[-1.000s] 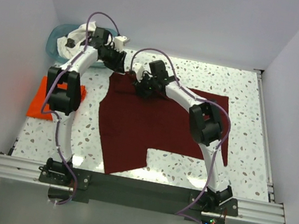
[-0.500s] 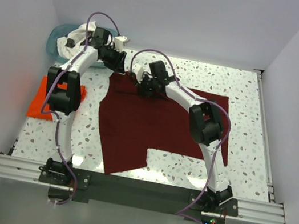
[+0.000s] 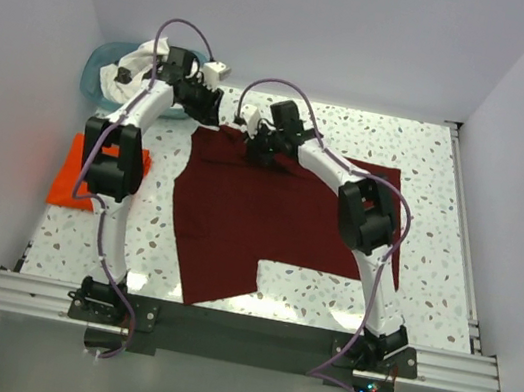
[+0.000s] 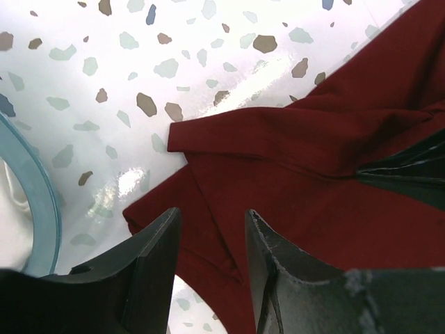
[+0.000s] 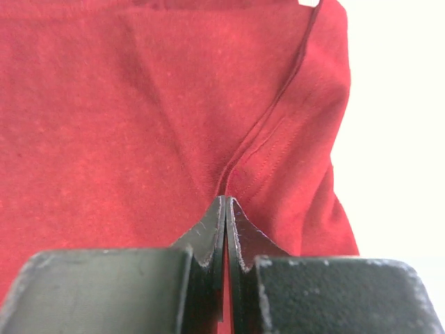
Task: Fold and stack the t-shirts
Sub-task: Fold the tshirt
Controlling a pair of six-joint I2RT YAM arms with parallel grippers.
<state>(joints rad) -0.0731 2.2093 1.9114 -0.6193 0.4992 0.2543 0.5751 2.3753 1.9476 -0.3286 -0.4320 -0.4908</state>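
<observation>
At the far left corner, a teal plastic basket (image 3: 93,75) with a crumpled white t-shirt (image 3: 136,57) heaped inside, a dark print showing. Near it, spread flat on the speckled terrazzo table (image 3: 446,188), a dark maroon t-shirt (image 3: 249,214), one sleeve out to the front. By the left edge, folded and partly hidden under the left arm, a bright orange-red t-shirt (image 3: 61,181), apart from the maroon one. Closed in on three sides by plain white walls (image 3: 323,24). Left gripper (image 4: 212,223) at the maroon shirt's far left corner, fingers spread, cloth showing between them. Right gripper (image 5: 224,202) pressed together, pinching a ridge of maroon fabric by the collar seam.
</observation>
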